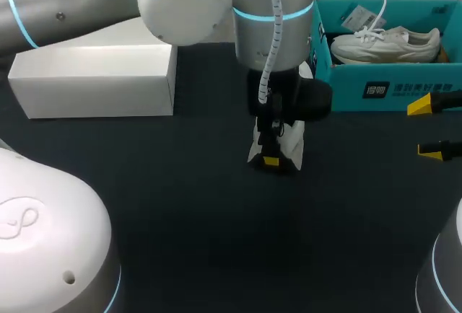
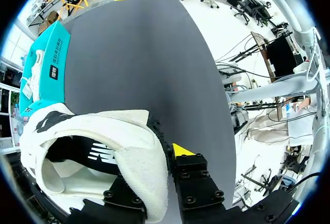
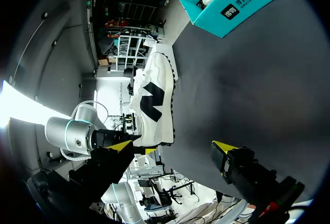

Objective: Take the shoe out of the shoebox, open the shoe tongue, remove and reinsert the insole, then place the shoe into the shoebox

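Left gripper (image 2: 154, 172) clamps the heel collar of the shoe (image 2: 103, 131) between its fingers. Right gripper (image 3: 172, 149) open; shoe lies ahead, apart

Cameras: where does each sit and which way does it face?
Head view: above, behind, looking down on the table; left gripper clamping the shoe, right gripper open.
Left wrist view: on that wrist, facing along its fingers past the shoe toward the shoebox.
Right wrist view: on that wrist; its own gripper faces the shoe.
All share shoe and shoebox.
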`<state>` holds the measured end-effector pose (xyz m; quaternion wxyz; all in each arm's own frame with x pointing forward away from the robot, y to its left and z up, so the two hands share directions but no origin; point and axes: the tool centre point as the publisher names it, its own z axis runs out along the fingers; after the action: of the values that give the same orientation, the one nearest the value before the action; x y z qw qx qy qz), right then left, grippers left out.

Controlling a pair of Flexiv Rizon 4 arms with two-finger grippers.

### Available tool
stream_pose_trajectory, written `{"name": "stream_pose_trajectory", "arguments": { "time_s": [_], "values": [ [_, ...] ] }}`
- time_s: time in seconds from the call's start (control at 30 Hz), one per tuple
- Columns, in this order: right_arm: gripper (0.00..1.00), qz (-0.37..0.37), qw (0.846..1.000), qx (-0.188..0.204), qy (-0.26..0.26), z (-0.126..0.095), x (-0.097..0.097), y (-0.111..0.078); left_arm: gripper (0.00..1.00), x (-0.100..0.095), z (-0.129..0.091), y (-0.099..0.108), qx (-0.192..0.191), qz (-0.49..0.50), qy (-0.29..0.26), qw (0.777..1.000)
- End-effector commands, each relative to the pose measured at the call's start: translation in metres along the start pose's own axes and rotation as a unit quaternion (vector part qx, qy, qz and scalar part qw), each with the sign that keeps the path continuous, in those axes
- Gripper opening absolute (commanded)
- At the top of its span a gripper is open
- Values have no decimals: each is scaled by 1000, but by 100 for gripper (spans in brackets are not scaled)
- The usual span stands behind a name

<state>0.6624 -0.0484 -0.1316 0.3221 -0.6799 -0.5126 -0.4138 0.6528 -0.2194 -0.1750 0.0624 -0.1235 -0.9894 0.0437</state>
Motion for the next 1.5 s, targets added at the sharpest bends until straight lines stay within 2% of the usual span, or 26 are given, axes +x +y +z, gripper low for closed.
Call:
{"name": "stream_pose_trajectory", "arguments": {
  "time_s": [0.03,0.67,0.77,0.87,1.03,1.5],
  "values": [
    [100,1,1000,-4,-2,-1,0,-5,0,6,-20,8,5,2,-18,1000],
    [100,1,1000,-4,-2,-1,0,-5,0,6,-20,8,4,6,-19,1000],
    [100,1,1000,-4,-2,-1,0,-5,0,-3,-20,20,6,15,-19,1000],
    [100,1,1000,-4,-2,-1,0,-5,0,-12,-25,38,25,30,-32,999],
    [100,1,1000,-4,-2,-1,0,-5,0,-29,-30,66,10,27,-30,999],
    [100,1,1000,-4,-2,-1,0,-5,0,-62,-48,139,-12,4,-72,997]
  ]
}}
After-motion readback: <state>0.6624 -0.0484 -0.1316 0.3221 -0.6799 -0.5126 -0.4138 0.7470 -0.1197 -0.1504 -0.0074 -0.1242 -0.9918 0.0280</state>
